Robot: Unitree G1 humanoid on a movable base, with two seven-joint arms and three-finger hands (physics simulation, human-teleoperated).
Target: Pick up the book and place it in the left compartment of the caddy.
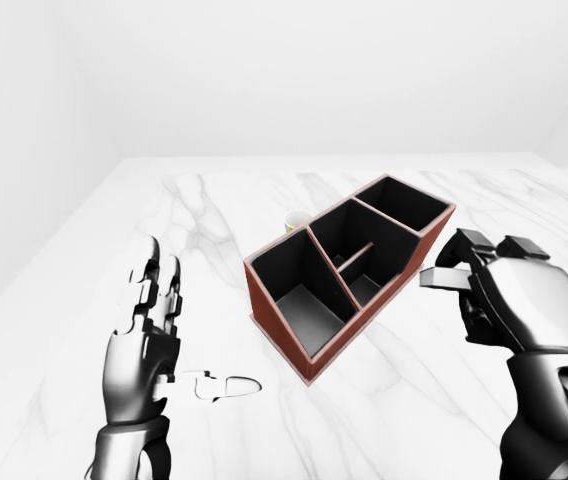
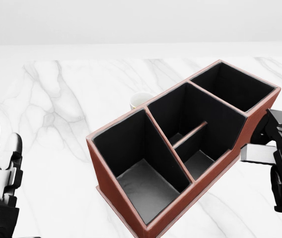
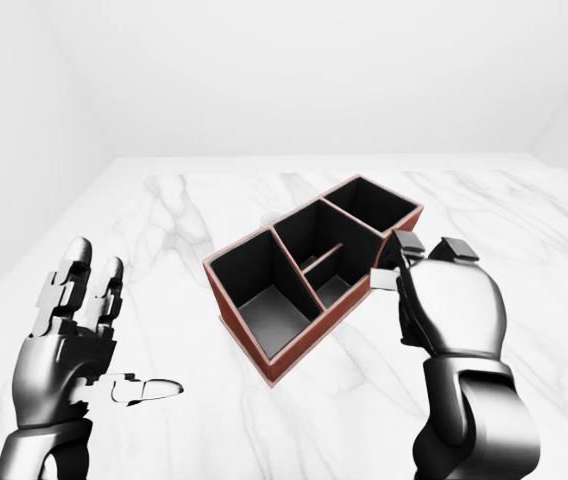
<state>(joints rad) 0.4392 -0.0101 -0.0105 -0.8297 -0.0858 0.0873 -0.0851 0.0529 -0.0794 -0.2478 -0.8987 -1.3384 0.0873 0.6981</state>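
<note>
A small book shows at my right hand. The red-brown caddy (image 2: pixel 112 174) with black compartments stands askew in the middle of the head view; its large left compartment (image 2: pixel 143 181) holds nothing. My left hand (image 1: pixel 169 310) is raised at the lower left, well apart from the caddy, open with fingers straight and thumb out. My right hand (image 1: pixel 464 265) hovers just beyond the caddy's right end. Its back faces the cameras and its fingers (image 2: pixel 279 120) are curled in, with the book held in them.
A small cream cup (image 2: pixel 141 100) peeks out above the caddy's far wall in the head view. The white marble tabletop (image 2: pixel 56 99) stretches to pale walls on all sides.
</note>
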